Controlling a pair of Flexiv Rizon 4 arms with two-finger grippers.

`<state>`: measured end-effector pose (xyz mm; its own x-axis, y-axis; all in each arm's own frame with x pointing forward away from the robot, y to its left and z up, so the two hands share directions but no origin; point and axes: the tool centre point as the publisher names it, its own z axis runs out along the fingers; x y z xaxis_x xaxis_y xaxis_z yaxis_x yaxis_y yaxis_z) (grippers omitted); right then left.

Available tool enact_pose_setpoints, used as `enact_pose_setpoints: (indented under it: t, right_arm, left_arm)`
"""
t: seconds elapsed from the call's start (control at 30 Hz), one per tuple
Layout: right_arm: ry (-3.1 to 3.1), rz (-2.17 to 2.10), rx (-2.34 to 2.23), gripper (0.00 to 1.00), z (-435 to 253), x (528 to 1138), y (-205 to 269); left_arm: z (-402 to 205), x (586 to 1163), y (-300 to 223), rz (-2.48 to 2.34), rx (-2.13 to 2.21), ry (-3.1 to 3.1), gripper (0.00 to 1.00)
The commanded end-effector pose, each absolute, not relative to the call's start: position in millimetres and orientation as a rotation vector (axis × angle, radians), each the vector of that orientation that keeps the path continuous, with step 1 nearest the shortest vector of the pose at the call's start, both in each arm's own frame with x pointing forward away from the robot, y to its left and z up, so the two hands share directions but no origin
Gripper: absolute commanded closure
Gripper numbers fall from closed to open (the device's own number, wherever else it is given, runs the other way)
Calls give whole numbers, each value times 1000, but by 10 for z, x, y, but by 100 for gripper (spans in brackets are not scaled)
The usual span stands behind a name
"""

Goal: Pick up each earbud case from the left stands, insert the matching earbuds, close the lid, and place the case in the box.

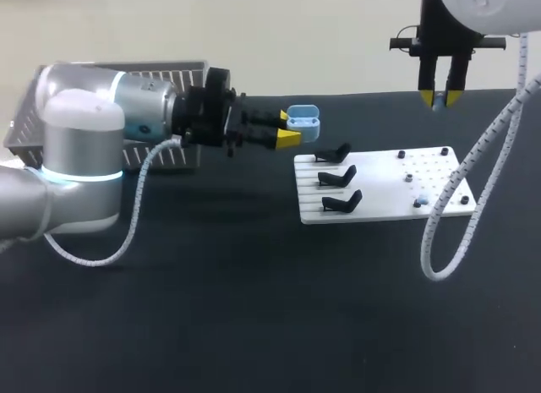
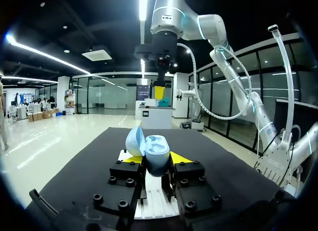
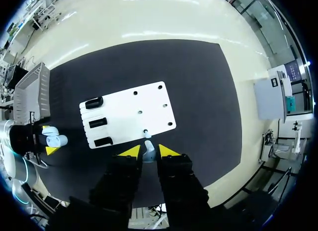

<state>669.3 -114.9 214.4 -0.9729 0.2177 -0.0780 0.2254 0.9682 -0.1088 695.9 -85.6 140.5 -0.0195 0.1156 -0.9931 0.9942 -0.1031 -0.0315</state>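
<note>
The left gripper (image 1: 286, 128) is clamped on a pale blue earbud case (image 1: 303, 122) with its lid swung open. Just ahead of and below it lies the white stand board (image 1: 380, 190) with three black stands (image 1: 338, 177). The right gripper (image 1: 441, 97) hangs high above the board, its tips pinching a small pale earbud (image 3: 148, 149). The grey box (image 1: 169, 72) sits behind the left arm.

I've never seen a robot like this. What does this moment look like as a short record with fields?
Left gripper: shut on a light blue plastic earbud case, lid open, held above the black table
Right gripper: raised high, shut on a small pale earbud
White flat board: three black stands, all empty
Grey slatted box: at the table's far left edge
</note>
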Motion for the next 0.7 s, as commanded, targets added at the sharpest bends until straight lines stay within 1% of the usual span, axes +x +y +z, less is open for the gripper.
enact_pose_setpoints:
  t: [0.03,0.37,0.47,0.7]
  right_arm:
    - [3049,-181,346,100,2143,6686,-1151]
    - [3049,-181,346,100,2143,6686,-1151]
    - [3045,-134,392,100,2211,6659,-1058]
    - [3066,-189,508,100,2431,6585,-749]
  left_arm:
    - [1353,6911,-970,-1250,1347,1235,100]
    - [1343,6907,-1043,-1247,1361,1220,100]
    - [1344,6899,-1053,-1245,1368,1221,100]
    - [1350,6901,-1070,-1237,1366,1220,100]
